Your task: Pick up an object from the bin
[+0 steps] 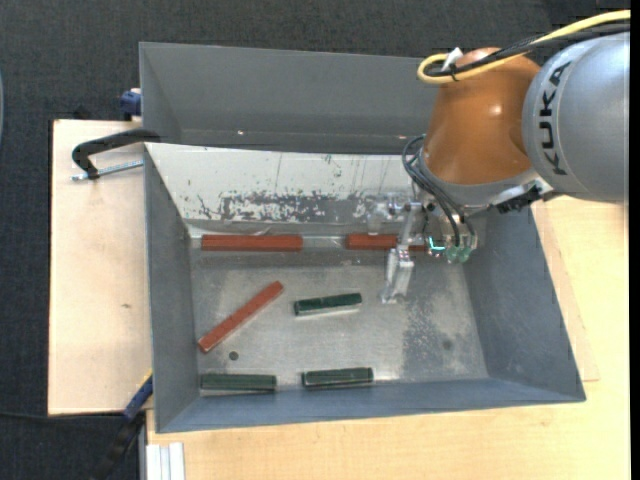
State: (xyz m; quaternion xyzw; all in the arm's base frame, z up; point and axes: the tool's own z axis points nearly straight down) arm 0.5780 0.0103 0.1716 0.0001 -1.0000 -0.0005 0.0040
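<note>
Hanging low over the floor of the bin (168, 298), right of centre, the gripper (397, 283) sits near two things. Short red bar (368, 240) lies just behind it at the back wall, w/ its right end hidden by the gripper. Centre green bar (327, 304) lies flat just to its left, slightly tilted. Whether the gripper is wide or narrow can't be told. Orange wrist cover (480, 118) w/ yellow cable (520, 43) sits above. Rest lie well apart: long red bar (250, 242) at back left, diagonal red bar (240, 316) left of centre, front-left green bar (237, 382) & front-centre green bar (337, 376) along the front wall.
</note>
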